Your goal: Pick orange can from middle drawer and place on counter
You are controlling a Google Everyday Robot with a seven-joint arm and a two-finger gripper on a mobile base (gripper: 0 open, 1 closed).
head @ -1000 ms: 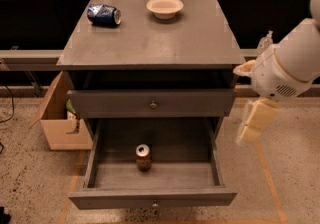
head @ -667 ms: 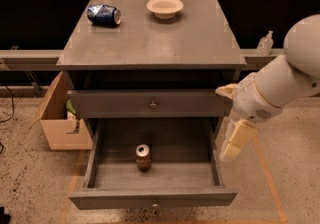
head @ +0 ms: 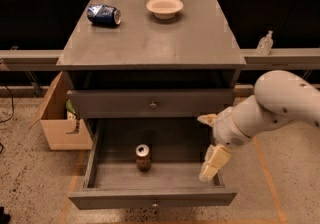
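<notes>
The orange can (head: 143, 157) stands upright in the open middle drawer (head: 105, 172), left of its centre, silver lid up. My gripper (head: 209, 141) hangs over the drawer's right side, to the right of the can and well apart from it. Its two cream fingers (head: 215, 162) are spread and hold nothing. The white arm reaches in from the right. The counter (head: 150, 38) is the broad dark-grey cabinet top above.
A dented blue can (head: 103, 14) and a cream bowl (head: 164, 6) sit at the back of the counter. The upper drawer (head: 150, 103) is closed. A cardboard box (head: 59, 118) stands on the floor to the left. A small bottle (head: 264, 43) stands on the right ledge.
The arm and gripper have moved left and down, from beside the cabinet's right side to over the right part of the open drawer. The can has not moved.
</notes>
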